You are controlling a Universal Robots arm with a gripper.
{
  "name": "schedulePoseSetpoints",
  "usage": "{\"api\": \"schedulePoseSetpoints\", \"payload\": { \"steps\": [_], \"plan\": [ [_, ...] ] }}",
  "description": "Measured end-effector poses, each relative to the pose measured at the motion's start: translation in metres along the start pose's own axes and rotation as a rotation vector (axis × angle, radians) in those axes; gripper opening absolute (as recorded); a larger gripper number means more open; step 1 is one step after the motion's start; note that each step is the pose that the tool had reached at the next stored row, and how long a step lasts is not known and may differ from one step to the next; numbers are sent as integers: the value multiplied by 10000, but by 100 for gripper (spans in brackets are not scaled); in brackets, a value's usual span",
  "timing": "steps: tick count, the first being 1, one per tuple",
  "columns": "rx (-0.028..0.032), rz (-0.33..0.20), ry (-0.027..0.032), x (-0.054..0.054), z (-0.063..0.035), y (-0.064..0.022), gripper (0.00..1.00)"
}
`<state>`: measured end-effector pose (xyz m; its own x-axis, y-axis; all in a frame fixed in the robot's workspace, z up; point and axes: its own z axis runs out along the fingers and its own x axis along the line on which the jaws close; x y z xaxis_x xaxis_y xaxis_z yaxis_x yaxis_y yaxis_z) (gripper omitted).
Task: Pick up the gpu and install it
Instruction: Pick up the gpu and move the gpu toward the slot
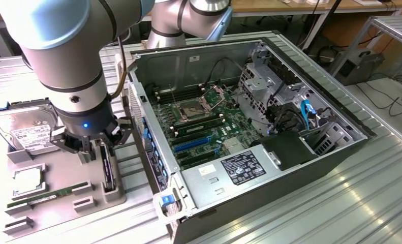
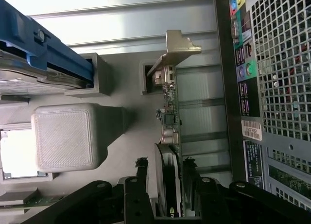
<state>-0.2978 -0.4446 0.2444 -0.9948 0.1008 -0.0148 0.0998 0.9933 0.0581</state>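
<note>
On the grey holder tray [image 1: 58, 206], just to the exterior view's left of the open PC case [image 1: 326, 109], the gpu [image 1: 107, 168] [image 2: 170, 117] is standing on edge in its slot. Its silver bracket [image 2: 176, 50] is at the end away from the jaws. The jaws are open and straddle the card, one finger [image 2: 142, 166] on each side. A hard drive [image 1: 26, 131] sits further back on the tray.

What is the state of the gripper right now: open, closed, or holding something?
Gripper: open. The jaws stand on either side of the upright graphics card, not yet closed on it.
</note>
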Motion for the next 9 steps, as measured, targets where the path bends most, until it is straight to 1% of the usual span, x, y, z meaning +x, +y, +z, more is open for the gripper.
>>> {"api": "schedulePoseSetpoints", "payload": {
  "steps": [3,4,6,8,9],
  "plan": [
    [11,0,2,0,17,10,42],
    [35,-1,2,0,19,14,42],
    [130,-2,-1,0,21,15,42],
    [210,-4,-4,-1,23,15,42],
    [222,-4,-4,-2,24,14,42]
  ]
}}
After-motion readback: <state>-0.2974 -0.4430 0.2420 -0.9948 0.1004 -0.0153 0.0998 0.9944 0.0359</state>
